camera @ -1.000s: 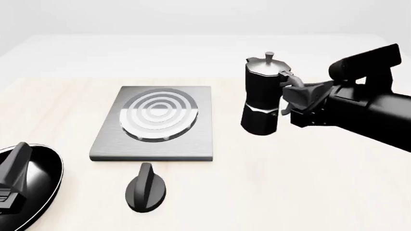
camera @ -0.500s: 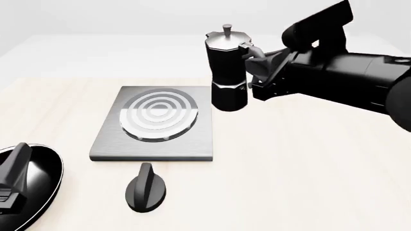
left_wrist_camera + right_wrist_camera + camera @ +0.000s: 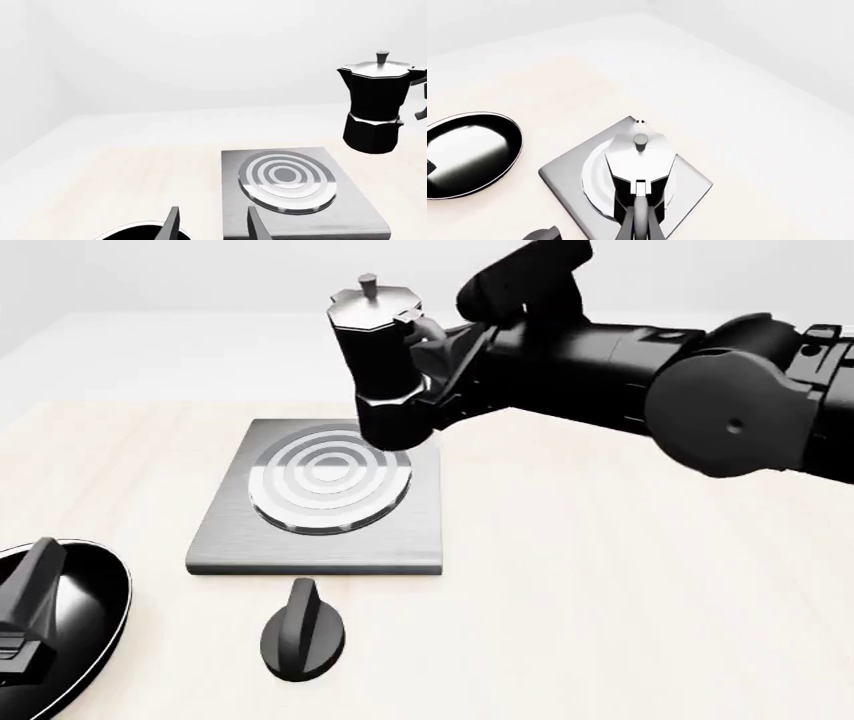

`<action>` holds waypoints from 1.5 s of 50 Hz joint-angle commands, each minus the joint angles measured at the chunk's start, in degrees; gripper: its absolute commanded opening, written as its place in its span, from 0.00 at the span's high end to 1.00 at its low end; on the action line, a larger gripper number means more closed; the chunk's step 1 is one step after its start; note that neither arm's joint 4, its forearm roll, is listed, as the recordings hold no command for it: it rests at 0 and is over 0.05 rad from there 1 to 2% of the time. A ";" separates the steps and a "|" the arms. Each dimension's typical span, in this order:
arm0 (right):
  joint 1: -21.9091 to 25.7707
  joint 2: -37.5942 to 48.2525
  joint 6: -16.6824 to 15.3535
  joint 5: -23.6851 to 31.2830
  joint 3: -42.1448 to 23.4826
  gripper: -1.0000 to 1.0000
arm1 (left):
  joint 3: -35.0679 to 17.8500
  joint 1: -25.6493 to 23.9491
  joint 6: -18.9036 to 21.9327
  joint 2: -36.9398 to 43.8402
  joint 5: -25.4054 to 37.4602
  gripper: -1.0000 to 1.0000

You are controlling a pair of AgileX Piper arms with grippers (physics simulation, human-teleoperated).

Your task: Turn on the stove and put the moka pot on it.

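Observation:
The moka pot [image 3: 380, 370], black below and silver on top, hangs in the air, tilted slightly, over the stove's right rear part. My right gripper [image 3: 435, 343] is shut on its handle from the right. The stove [image 3: 227, 530] is a grey square plate with a ringed burner [image 3: 330, 478]. Its black oval knob [image 3: 303, 632] lies in front of the plate. From above, the right wrist view has the moka pot [image 3: 639, 160] over the burner. My left gripper [image 3: 213, 227] stands open near the front left, above a frying pan [image 3: 80, 610], far from the moka pot [image 3: 373, 107].
The round black frying pan [image 3: 470, 152] lies at the table's front left corner, left of the knob [image 3: 540, 234]. The right arm [image 3: 694, 370] stretches across the back right of the table. The pale wooden tabletop [image 3: 601, 590] spreads to the right of the stove.
My right gripper has carried the moka pot up and to the left, from beside the stove's right edge to above the plate. The left arm has not moved.

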 commanded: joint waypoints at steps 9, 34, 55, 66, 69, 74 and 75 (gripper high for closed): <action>2.64 9.31 0.70 -5.73 -5.31 1.00 | 0.01 -0.02 0.26 0.00 0.23 0.00; 3.34 21.55 4.07 -9.52 -12.80 1.00 | -0.25 0.65 0.12 0.00 0.37 0.00; 1.92 30.12 5.53 -10.66 -19.12 1.00 | -0.16 1.28 -1.23 0.00 0.42 0.00; 0.77 33.74 6.41 -12.17 -20.81 1.00 | -0.07 1.29 -1.37 0.00 0.54 0.00; 0.24 34.66 6.63 -12.66 -21.21 1.00 | -0.24 1.24 -1.29 0.00 0.73 0.00; -0.30 36.17 7.12 -13.76 -21.09 1.00 | -0.17 1.24 -1.13 0.00 0.70 0.00; -0.42 36.43 7.22 -14.22 -20.94 1.00 | -0.15 1.25 -1.10 0.00 0.70 0.00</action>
